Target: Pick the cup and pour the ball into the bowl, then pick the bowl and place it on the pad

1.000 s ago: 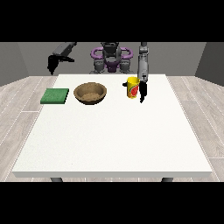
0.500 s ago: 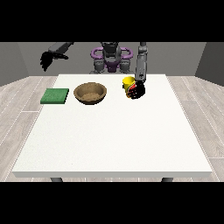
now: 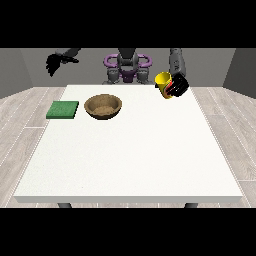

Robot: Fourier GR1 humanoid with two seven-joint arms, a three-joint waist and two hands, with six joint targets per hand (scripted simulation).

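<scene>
The wooden bowl [image 3: 103, 106] and green pad [image 3: 62, 109] sit unmoved on the white table [image 3: 125, 160]. Farther back, the hand at the view's right [image 3: 177, 86], fingers curled round the yellow cup [image 3: 164, 85], has raised and tilted it leftward. The hand at the view's left [image 3: 55, 62] hangs higher, fingers unclear.

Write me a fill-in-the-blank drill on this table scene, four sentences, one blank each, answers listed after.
1. The yellow cup is held by the hand at the view's ____.
2. The cup is tilted, with its opening towards the view's ____.
3. The wooden bowl stands between the cup and the ____ pad.
4. The hand at the view's left holds ____.

Answers: right; left; green; nothing
</scene>
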